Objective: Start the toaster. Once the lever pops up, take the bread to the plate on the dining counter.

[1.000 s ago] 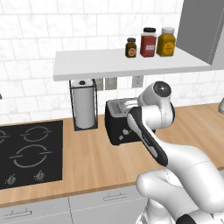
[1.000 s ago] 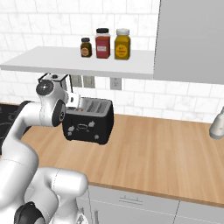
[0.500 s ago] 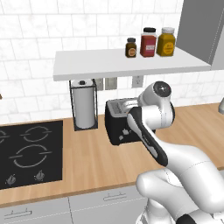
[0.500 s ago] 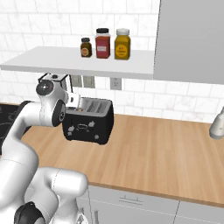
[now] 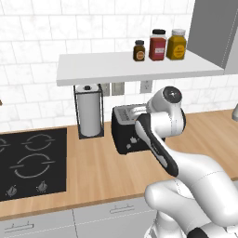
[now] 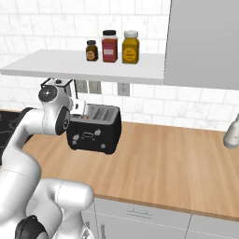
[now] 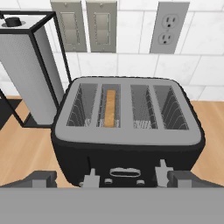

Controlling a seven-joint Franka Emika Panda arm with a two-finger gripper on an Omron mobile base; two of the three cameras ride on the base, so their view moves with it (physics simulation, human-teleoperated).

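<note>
Hand view has my gripper spread wide, holding nothing, its fingertips flanking the front of the toaster just beyond them. Further ahead, the bread stands in its second slot from the left.

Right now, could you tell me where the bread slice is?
In the hand view, the bread stands in the toaster's second slot from the left, beside the paper towel holder.
</note>
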